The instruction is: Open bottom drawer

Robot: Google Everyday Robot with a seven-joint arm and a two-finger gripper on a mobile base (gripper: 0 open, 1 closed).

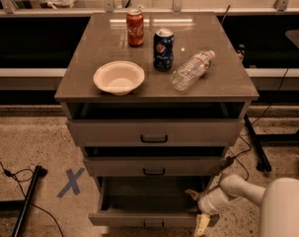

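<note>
The bottom drawer (149,217) is the lowest of three grey drawers in the cabinet. It stands pulled far out, its plain grey inside (149,194) showing and its small black handle (154,225) at the frame's lower edge. My gripper (199,209) is at the drawer's right front corner, on a white arm that comes in from the lower right. One finger (193,195) points over the drawer's right side, another (202,224) hangs down past the front. The middle drawer (153,166) and the top drawer (154,131) are each slightly out.
On the cabinet top (228,78) are a white bowl (119,77), a red can (135,28), a blue can (164,49) and a plastic bottle (192,70) lying down. A blue X (71,181) marks the floor at left. A black stand leg (26,201) and cables lie on the floor.
</note>
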